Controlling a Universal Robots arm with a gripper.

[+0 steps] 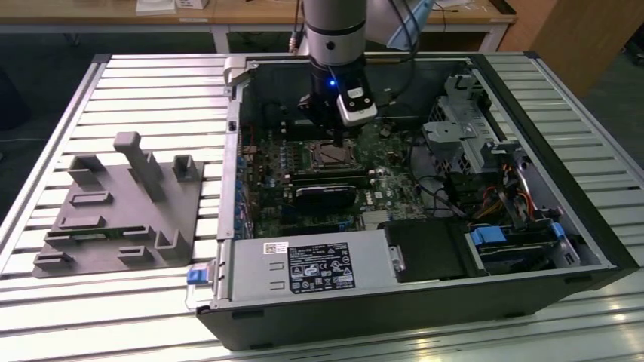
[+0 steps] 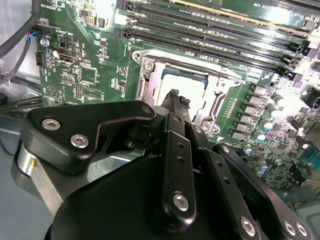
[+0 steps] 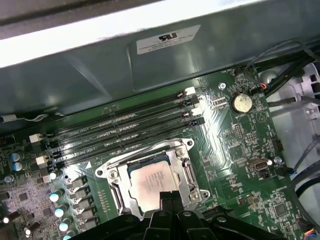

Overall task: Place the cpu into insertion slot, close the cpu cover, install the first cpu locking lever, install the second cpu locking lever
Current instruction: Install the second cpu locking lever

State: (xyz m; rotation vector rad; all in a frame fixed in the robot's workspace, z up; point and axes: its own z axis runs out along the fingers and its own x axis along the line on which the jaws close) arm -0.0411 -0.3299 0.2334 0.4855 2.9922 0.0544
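Note:
The cpu (image 3: 149, 183) lies flat in the insertion slot (image 1: 328, 154) on the green motherboard, its silver-grey top showing through the window of the cpu cover (image 3: 114, 186). The cover lies down flat around the chip, also seen in the second wrist view as the cpu cover (image 2: 146, 79) around the cpu (image 2: 187, 81). My gripper (image 3: 167, 196) hangs just above the socket's edge with its black fingers pressed together and nothing between them. In the second wrist view the gripper (image 2: 178, 97) points down at the socket's rim. In the exterior view the gripper (image 1: 337, 141) is inside the open computer case.
Several long black memory slots (image 3: 125, 131) run beside the socket. A coin battery (image 3: 242, 102) and cables lie nearby. A black card (image 1: 327, 197), the power supply (image 1: 312, 268) and drive bays (image 1: 513, 241) fill the case. A grey fixture (image 1: 121, 211) sits on the exterior view's left.

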